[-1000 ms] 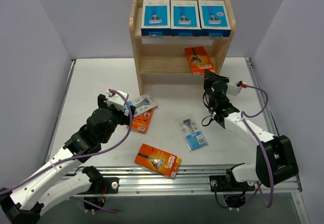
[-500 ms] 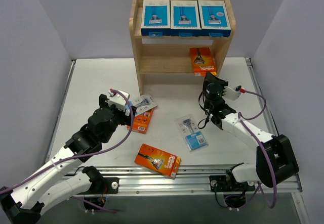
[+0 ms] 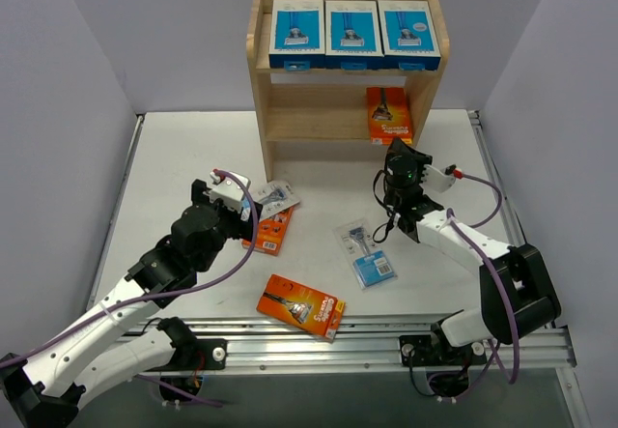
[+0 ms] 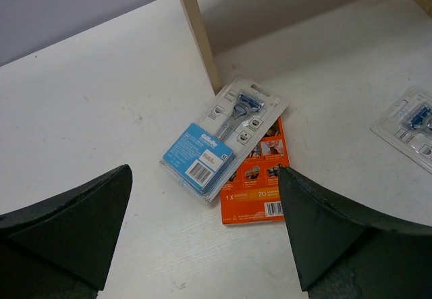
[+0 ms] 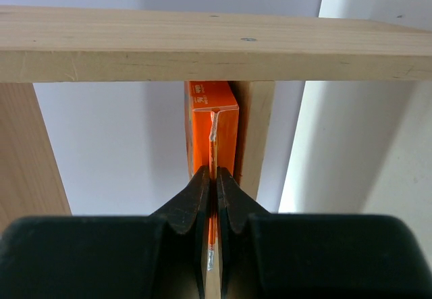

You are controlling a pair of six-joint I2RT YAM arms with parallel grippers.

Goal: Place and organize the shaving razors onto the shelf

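- An orange razor pack (image 3: 389,116) stands at the right end of the shelf's (image 3: 261,71) middle tier, long axis upright.
- Only the right wrist view shows it edge-on, its thin seam pinched by the almost closed right pincer (image 5: 210,184).
- The left pincer (image 4: 202,171) gapes wide, empty, above a clear razor card (image 4: 223,140) lying diagonally, razor head toward the shelf.

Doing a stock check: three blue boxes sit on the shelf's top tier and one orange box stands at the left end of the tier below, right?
Not quite. The orange box stands at the right end of that tier; the top external view shows it. The three blue boxes on top are correct.
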